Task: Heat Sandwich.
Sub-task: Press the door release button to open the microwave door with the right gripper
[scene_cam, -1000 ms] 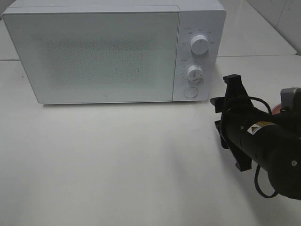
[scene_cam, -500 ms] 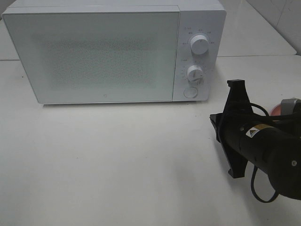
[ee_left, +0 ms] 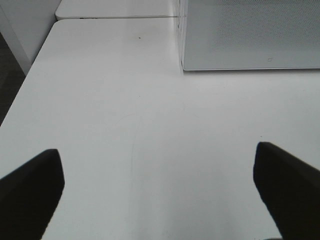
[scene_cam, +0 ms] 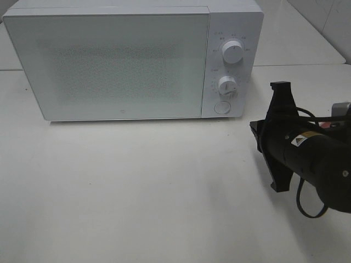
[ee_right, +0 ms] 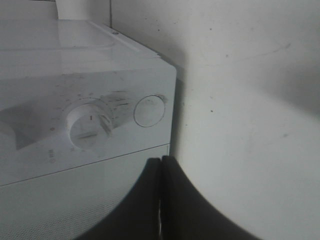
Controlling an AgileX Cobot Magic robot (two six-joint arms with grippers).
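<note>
Seen from the high camera, the microwave (scene_cam: 131, 60) stands at 12 o'clock with its door (scene_cam: 109, 66) closed, which blocks the way inside. The table (scene_cam: 137, 192) in front, from 6 to 9 o'clock, is bare and open for passing. At 3 o'clock the right arm (scene_cam: 312, 164) fills the space near the control panel (scene_cam: 230, 66).

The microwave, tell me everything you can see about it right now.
The microwave is a white, boxy, plastic-looking oven standing upright on the white table. Its wide door, with a finely dotted window, is closed. The control strip on the right side of its front carries an upper knob, a lower knob and a round button beneath them. Only the table touches it; the shut right gripper points at the panel from a gap away.
</note>
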